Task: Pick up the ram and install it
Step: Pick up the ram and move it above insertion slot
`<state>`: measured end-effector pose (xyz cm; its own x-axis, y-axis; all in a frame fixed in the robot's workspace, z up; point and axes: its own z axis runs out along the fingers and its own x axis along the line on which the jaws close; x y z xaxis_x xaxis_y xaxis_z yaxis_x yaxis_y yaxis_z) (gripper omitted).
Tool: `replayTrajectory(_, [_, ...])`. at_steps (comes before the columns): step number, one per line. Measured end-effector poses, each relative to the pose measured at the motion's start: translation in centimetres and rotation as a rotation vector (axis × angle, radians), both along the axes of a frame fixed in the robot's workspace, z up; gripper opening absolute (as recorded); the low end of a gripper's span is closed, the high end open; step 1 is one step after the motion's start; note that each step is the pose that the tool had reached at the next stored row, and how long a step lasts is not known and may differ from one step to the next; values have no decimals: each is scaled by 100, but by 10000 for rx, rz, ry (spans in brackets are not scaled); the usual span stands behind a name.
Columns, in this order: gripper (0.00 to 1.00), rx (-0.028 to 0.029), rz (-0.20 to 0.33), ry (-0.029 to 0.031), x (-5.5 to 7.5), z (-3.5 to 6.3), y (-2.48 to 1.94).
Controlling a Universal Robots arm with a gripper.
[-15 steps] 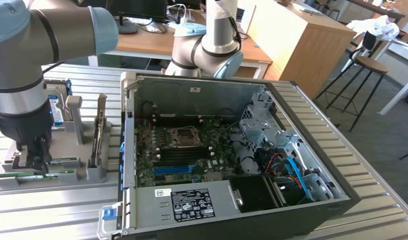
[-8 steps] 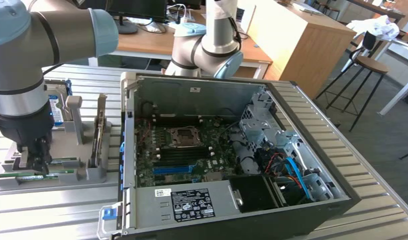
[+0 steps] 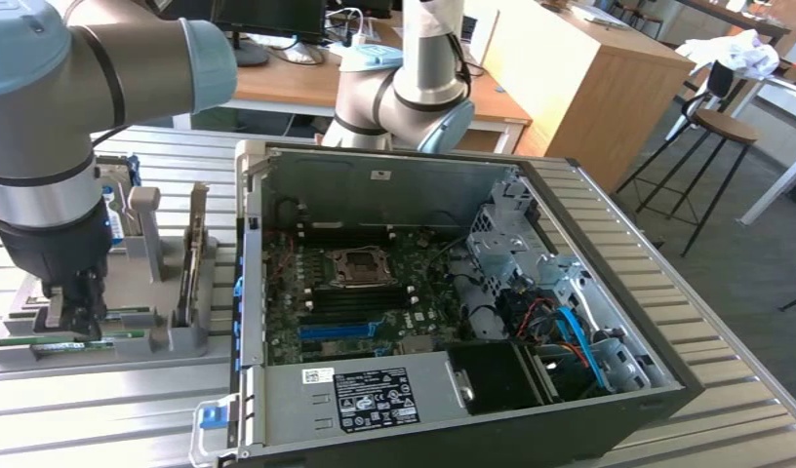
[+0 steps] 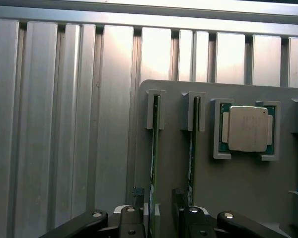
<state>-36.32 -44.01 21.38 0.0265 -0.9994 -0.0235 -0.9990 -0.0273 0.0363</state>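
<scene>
Two green ram sticks stand on edge in the slots of a grey holder. In the wrist view one ram runs between my fingertips and the other ram lies just outside one finger. My gripper is open, its jaws on either side of the first stick with gaps showing. At the exterior view's left, the gripper is lowered onto the holder, over the green ram. The open computer case shows its motherboard with long black slots.
A processor chip rests in a pocket of the holder beside the sticks. Upright brackets rise from the holder behind the gripper. The case holds a power supply and cables. A ribbed metal table lies under everything.
</scene>
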Motion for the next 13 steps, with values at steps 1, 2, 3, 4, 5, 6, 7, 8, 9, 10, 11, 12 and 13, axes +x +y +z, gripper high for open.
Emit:
replayTrajectory(1, [36, 2, 0, -2, 2, -1, 0])
replayTrajectory(2, [36, 1, -2, -1, 2, -1, 0])
replayTrajectory(3, [36, 0, -2, 0, 2, -1, 0])
replayTrajectory(4, [36, 0, -1, 1, 3, -3, 0])
replayTrajectory(5, [36, 1, 0, -1, 4, -10, 1])
replayTrajectory(6, [36, 1, 0, -1, 5, -20, 0])
replayTrajectory(7, [36, 1, 0, 0, 4, -30, 0])
replayTrajectory(8, [36, 0, 0, 0, 4, -42, 0])
replayTrajectory(9, [36, 1, 0, -1, 4, -54, 0])
replayTrajectory(10, [36, 1, 0, -1, 4, -67, 0])
replayTrajectory(11, [36, 0, 0, 1, 4, -78, 0])
replayTrajectory(12, [36, 0, 0, -1, 4, -90, 0])
replayTrajectory(13, [36, 1, 0, 0, 4, -102, 0])
